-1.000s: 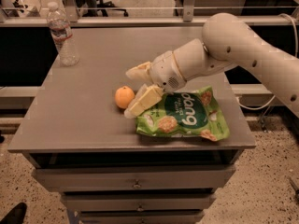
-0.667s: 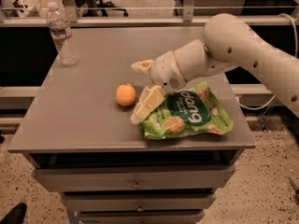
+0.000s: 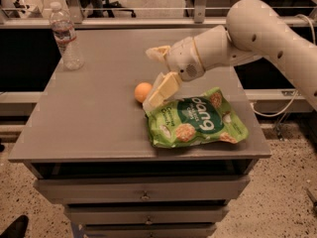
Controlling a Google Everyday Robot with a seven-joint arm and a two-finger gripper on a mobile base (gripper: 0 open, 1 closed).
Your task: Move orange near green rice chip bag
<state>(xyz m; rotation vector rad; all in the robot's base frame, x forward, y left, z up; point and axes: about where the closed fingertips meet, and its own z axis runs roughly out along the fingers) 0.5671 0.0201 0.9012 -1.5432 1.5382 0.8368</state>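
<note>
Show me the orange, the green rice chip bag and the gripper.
orange (image 3: pixel 142 91): camera view, its visible middle.
green rice chip bag (image 3: pixel 198 123): camera view, front panel.
gripper (image 3: pixel 150 78): camera view, between its open jaws, by the orange.

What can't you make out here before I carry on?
Camera view:
orange, right side: hidden by lower finger of the open gripper beside it; contact unclear.
bag, top-left corner: under that finger.
arm: cut by right edge.
bottle label: too small.
</note>
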